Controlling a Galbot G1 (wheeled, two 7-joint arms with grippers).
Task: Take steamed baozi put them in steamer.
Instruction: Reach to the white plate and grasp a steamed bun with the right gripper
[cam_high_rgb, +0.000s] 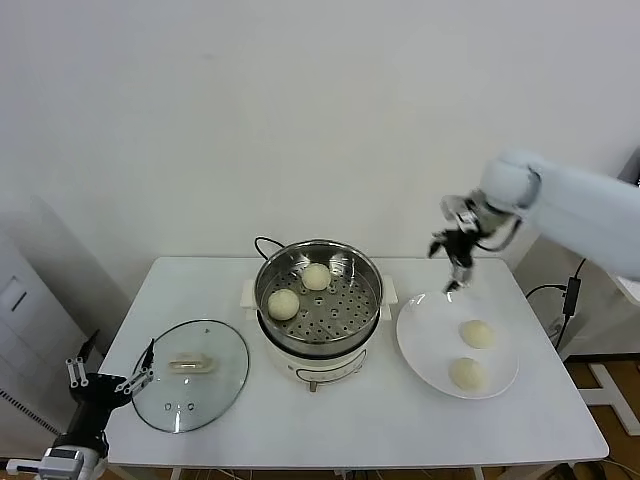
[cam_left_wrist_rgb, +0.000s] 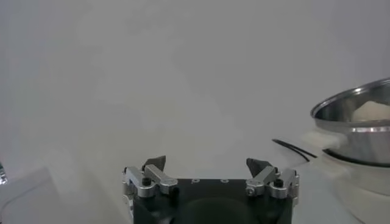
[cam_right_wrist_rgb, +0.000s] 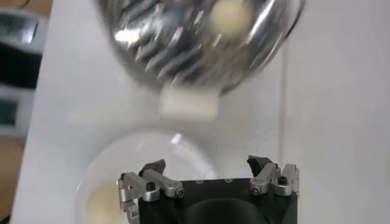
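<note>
nearest, left gripper (cam_high_rgb: 110, 380) parked spread at seven o'clock; right gripper (cam_high_rgb: 452, 262) spread empty above plate (cam_high_rgb: 420, 345), could squash or nudge soft baozi (cam_high_rgb: 478, 333) off toward four o'clock.

Baozi: two in steamer, two outside it.
Steamer (cam_high_rgb: 345, 262), shiny perforated steel basket on white base, upright at table centre, holds two pale buns (cam_high_rgb: 283, 304) (cam_high_rgb: 316, 276); two more (cam_high_rgb: 477, 333) (cam_high_rgb: 467, 373) lie to its right.
</note>
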